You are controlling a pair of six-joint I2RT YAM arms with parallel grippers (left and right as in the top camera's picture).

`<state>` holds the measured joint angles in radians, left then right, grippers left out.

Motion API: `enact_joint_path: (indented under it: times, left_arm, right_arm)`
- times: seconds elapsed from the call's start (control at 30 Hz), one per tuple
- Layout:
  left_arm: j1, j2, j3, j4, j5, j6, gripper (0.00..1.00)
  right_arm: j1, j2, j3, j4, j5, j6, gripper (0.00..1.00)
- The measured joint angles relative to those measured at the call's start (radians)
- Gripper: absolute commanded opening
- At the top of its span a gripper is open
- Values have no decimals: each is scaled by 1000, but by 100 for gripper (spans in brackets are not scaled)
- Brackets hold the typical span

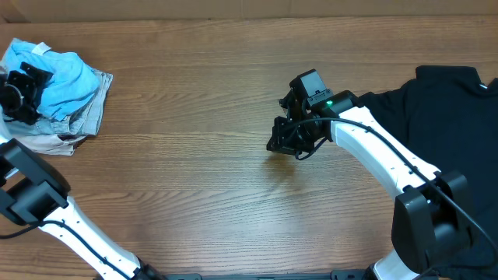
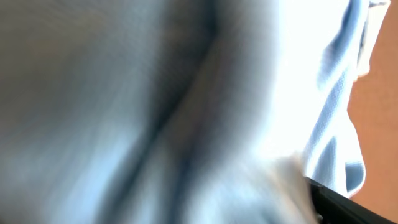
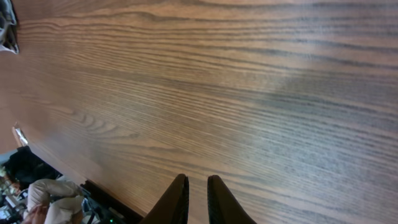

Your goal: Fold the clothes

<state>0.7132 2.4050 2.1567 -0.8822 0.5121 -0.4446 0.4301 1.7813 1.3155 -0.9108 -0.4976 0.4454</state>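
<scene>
Overhead – blue shirt point(image 1: 74, 78) heaped at table point(image 1: 202, 171) far-left corner, left gripper point(image 1: 19, 89) on it, spread unclear – black shirt point(image 1: 443, 109) at right edge, right gripper point(image 3: 196, 182) mid-table, nearly pressed together, empty.

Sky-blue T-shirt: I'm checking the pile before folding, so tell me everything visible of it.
The sky-blue T-shirt is soft, thin-looking cloth, crumpled in a heap, unfolded, at the far left corner of the table. It lies atop a pale denim piece and an off-white piece. The left claw sits over its left side.
</scene>
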Motion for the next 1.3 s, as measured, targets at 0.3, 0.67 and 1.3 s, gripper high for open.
enact_joint_path:
  times: [0.3,0.67,1.3]
  left_arm:
    - [78,-130,164,-266,-11,136,100]
    - [-278,-607,217,-631,216,708,100]
    - [-884,-1030,232,-746,-273,735,100]
  right_arm:
    - [0,0,0,11,8,-1,14]
    - [1,-416,36,12,256,-24,47]
    - [2,-905,56,-38,375,-53,100]
